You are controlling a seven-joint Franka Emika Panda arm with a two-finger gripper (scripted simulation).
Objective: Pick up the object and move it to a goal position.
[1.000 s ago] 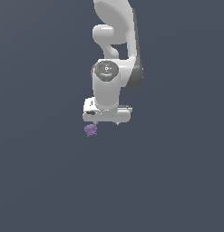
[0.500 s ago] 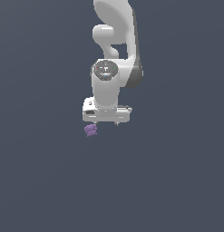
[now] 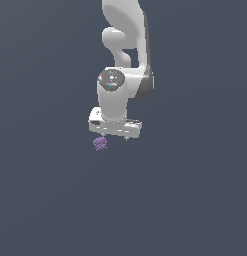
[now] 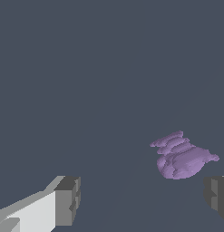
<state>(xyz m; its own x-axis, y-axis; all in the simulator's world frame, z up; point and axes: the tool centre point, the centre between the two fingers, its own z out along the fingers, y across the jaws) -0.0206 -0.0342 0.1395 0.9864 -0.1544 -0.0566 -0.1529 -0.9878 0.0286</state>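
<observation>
- Wrist view: gripper [image 4: 143,199] spread wide, both dark fingertips [image 4: 68,199] well apart, holding nothing.
- Purple object [image 4: 182,158] lying on the plain grey floor [image 4: 86,68], beyond the fingertips and nearer one of them than the other, touching neither.
- Exterior view: gripper [image 3: 114,135] pointing down from the white arm [image 3: 122,60], with the object [image 3: 100,144] just below it and off toward its end on the exterior view's left.
- Not between the fingers.
</observation>
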